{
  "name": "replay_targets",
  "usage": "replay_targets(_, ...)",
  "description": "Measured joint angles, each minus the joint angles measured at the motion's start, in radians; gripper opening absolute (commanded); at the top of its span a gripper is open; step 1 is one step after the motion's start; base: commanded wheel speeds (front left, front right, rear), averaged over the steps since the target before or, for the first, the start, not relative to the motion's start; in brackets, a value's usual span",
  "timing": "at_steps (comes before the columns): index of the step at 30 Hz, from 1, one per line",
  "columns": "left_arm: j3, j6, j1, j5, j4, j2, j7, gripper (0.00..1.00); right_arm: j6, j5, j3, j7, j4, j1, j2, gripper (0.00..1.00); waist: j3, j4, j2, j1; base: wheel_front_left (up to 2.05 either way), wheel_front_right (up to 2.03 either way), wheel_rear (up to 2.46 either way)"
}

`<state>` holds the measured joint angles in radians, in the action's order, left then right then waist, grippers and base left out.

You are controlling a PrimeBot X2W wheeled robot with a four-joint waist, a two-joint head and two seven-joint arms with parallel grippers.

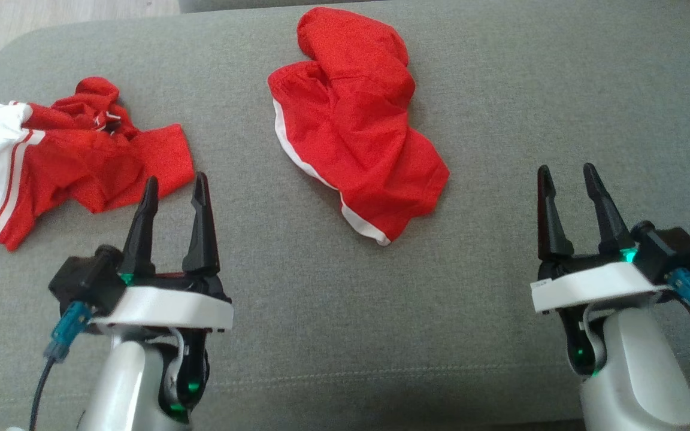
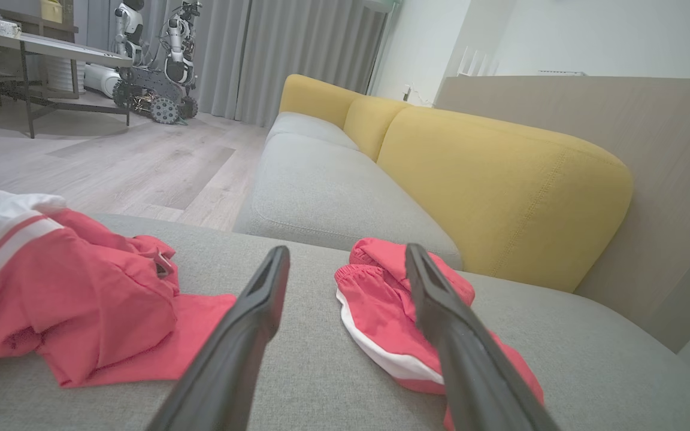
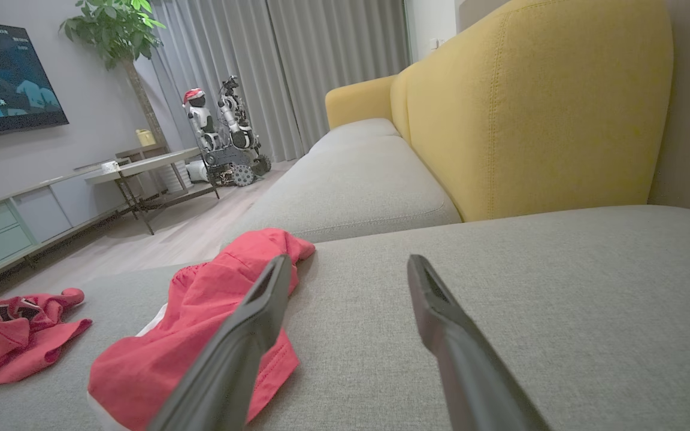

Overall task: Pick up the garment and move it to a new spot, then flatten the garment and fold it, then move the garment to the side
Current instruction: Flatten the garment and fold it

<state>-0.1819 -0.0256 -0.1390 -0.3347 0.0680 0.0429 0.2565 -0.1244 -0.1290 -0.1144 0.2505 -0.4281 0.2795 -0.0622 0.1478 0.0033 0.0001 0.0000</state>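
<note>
A crumpled red garment with white trim (image 1: 357,137) lies at the middle of the grey sofa seat (image 1: 381,323). It also appears in the left wrist view (image 2: 381,311) and the right wrist view (image 3: 201,317). A second red and white garment (image 1: 81,161) lies bunched at the left (image 2: 81,293) (image 3: 3,341). My left gripper (image 1: 176,178) is open above the seat, its fingertips just short of that left garment's near edge (image 2: 346,250). My right gripper (image 1: 566,168) is open over bare cushion to the right of the middle garment (image 3: 350,260). Neither holds anything.
A yellow backrest (image 2: 501,179) runs along the right side of the sofa. The seat's left edge drops to a wooden floor (image 2: 111,161). Further off stand another wheeled robot (image 2: 153,66), a table (image 2: 45,45), a TV (image 3: 3,78) and a plant (image 3: 117,30).
</note>
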Motion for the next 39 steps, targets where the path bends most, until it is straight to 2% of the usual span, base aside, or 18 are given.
replay_targets(8, -0.001, 0.000, 0.018, 0.001, -0.003, 0.000, 0.000, 1.00, 0.000, -0.019, 0.001, -0.006, 0.059, -0.036, 0.004, 1.00, -0.001, 0.000, 0.0000, 0.0000, 0.00, 0.00, 0.00)
replay_targets(13, -0.006, 0.002, 0.017, 0.001, -0.002, 0.000, 0.000, 1.00, 0.000, -0.079, -0.058, -0.041, 0.063, -0.070, 0.004, 1.00, 0.018, 0.005, 0.0000, 0.0000, 0.00, 0.00, 0.00)
replay_targets(19, -0.022, 0.008, 0.015, 0.001, 0.002, 0.000, 0.000, 1.00, 0.000, -0.202, -0.200, -0.088, 0.010, -0.086, 0.004, 1.00, 0.038, 0.019, 0.0000, 0.0000, 0.00, 0.00, 0.00)
replay_targets(24, -0.030, 0.009, 0.013, 0.001, 0.008, 0.000, 0.000, 1.00, 0.000, -0.254, -0.311, -0.120, -0.071, -0.066, 0.004, 1.00, 0.049, 0.038, 0.0000, 0.0000, 0.00, 0.00, 0.00)
replay_targets(31, -0.032, 0.009, -0.009, 0.001, 0.009, 0.000, 0.000, 1.00, 0.000, -0.315, -0.378, -0.129, -0.183, 0.024, 0.004, 1.00, 0.073, 0.075, 0.0000, 0.0000, 0.00, 0.00, 0.00)
replay_targets(34, -0.035, 0.009, -0.013, 0.001, 0.009, 0.000, 0.000, 1.00, 0.000, -0.302, -0.384, -0.124, -0.245, 0.063, 0.004, 1.00, 0.085, 0.093, 0.0000, 0.0000, 0.00, 0.00, 0.00)
replay_targets(36, -0.037, 0.009, -0.014, 0.001, 0.009, 0.000, 0.000, 1.00, 0.000, -0.225, -0.377, -0.101, -0.308, 0.102, 0.004, 1.00, 0.097, 0.109, 0.0000, 0.0000, 0.00, 0.00, 0.00)
replay_targets(39, -0.038, 0.009, -0.017, 0.000, 0.009, 0.000, 0.000, 1.00, 0.000, -0.179, -0.363, -0.089, -0.347, 0.135, 0.002, 1.00, 0.108, 0.124, 0.0000, 0.0000, 0.00, 0.00, 0.00)
